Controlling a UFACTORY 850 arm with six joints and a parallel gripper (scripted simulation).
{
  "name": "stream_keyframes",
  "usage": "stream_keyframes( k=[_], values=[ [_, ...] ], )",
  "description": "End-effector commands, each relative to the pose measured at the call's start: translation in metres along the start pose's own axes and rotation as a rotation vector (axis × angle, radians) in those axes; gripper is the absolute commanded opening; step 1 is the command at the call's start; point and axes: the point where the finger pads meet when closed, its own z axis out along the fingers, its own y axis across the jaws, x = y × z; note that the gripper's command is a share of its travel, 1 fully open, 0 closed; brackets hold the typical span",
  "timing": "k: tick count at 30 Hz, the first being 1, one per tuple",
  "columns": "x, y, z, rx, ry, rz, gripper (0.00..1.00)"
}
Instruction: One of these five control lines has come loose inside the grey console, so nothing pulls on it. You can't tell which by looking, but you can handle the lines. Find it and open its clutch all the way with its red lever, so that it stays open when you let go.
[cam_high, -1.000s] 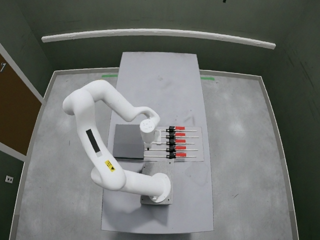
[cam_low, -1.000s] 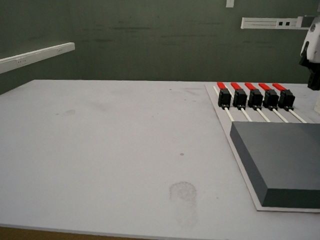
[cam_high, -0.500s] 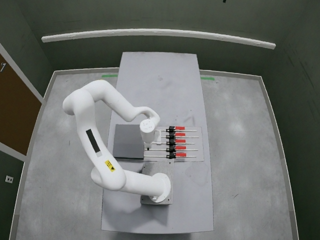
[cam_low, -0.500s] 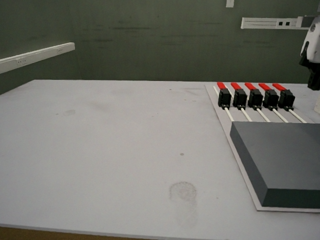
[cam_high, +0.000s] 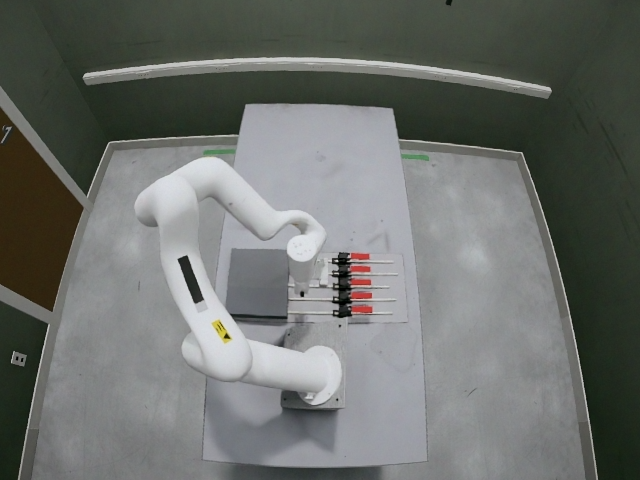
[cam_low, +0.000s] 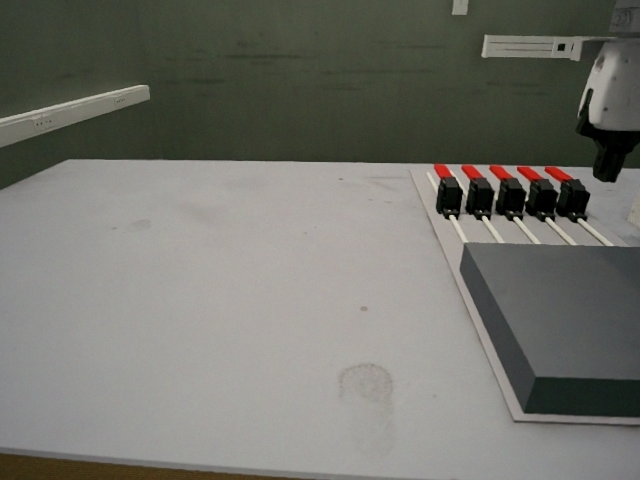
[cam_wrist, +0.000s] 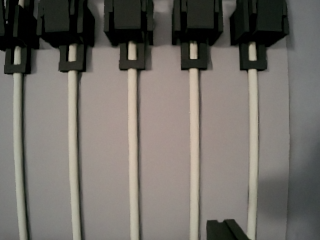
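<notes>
From left to right in the top view, the white arm (cam_high: 178, 222) arches over the table (cam_high: 320, 175) (cam_low: 232, 289) beside the grey console (cam_high: 258, 281) (cam_low: 578, 310). Just right of the console, the gripper (cam_high: 301, 293) (cam_low: 607, 178) (cam_wrist: 227, 230) points downward, fingers together and holding nothing. The arm's wrist (cam_high: 302, 248) blocks the top view of some line stretches nearest the console. Five pale control lines (cam_high: 310, 312) (cam_low: 527, 230) (cam_wrist: 132, 150) run out of the console's right side, long axes roughly parallel, through black clutches (cam_high: 343, 285) (cam_low: 510, 195) (cam_wrist: 127, 22). Farther right from the console, red levers (cam_high: 360, 282) (cam_low: 499, 172) lie lengthwise along the lines, pointing away from it. Which line is loose cannot be told.
</notes>
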Motion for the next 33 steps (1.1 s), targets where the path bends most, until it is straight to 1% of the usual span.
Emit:
stream_keyframes(
  k=[1,2,4,10,15,17,22,32,33],
  values=[
    [0.033,-0.026,0.020,-0.001,-0.001,0.000,0.00],
    [0.043,-0.032,0.025,-0.001,-0.001,0.000,0.00],
    [0.047,-0.035,0.028,-0.001,-0.001,0.000,0.00],
    [0.048,-0.035,0.030,-0.001,-0.001,0.000,0.00],
    [0.048,-0.036,0.039,-0.001,-0.002,0.000,0.00],
    [0.048,-0.036,0.039,-0.001,-0.002,0.000,0.00],
    [0.048,-0.036,0.056,-0.001,-0.002,0.000,0.00],
    [0.048,-0.036,0.098,-0.001,-0.002,0.000,0.00],
    [0.048,-0.036,0.098,-0.001,-0.002,0.000,0.00]
  ],
)
